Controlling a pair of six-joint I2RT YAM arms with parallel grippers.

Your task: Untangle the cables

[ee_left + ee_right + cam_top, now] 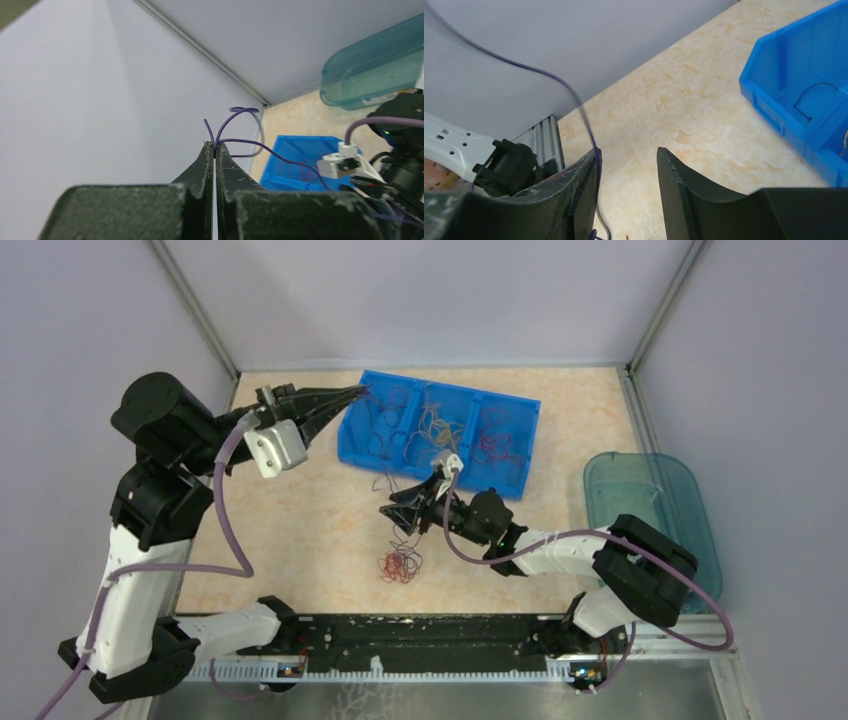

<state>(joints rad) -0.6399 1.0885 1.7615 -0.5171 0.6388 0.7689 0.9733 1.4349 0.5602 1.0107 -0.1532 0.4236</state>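
- Cables [400,565], seen from overhead: a loose tangle of red and orange strands lies on the tabletop [300,520] toward the near edge, about mid-width. It sits just below the right gripper [393,517]. More strands lie in the three compartments of the blue bin [505,486] by the far edge. The left gripper [360,392] is raised at the bin's far-left corner. A teal tub [600,490] sits at the right edge, well apart.
- Left wrist: your jaws are pressed together on one purple strand [280,158], pinched close to its end. A short stub and a loop rise above the tips. The long run heads right and downward, toward the bin.
- Right wrist: your jaws stand apart and clamp nothing. A purple strand, probably the same one, comes down from the upper left and lies along the inner face of one finger [586,175]. It passes between the fingers toward the tabletop below.
- Judging across the views, the strand's long axis runs diagonally from the bin's far-left corner down toward the tangle, with its free end at the left gripper.
- To do this step well, hold the left pinch firm. Centre the strand between the right fingers before you grip, just clear of the tangle. Then draw slowly along the strand's own line, so it slides free rather than cinching the knot.
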